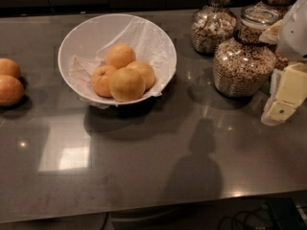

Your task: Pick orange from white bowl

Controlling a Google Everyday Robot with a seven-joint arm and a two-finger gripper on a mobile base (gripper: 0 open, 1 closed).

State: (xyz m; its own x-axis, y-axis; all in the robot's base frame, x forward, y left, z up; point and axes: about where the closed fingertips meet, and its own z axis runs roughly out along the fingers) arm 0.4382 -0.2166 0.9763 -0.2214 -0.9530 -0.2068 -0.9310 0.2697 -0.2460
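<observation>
The white bowl (72, 47) holds a pale yellow-orange orange (127, 84) at 6 o'clock among deeper orange fruits (120, 55). The counter (144, 166) is glossy grey-brown. The cream gripper (284, 99), marked with a green dot, sits at the view's 3 o'clock.

No words, brands or numbers can be read anywhere on the table (144, 176). The only sign is a small green dot (280, 111) on a pale block of the end effector (284, 98), which sits at the 3 o'clock edge of the view, just beside the jar (242, 63) at 2 o'clock. Whether the dot carries any symbol cannot be told.
</observation>
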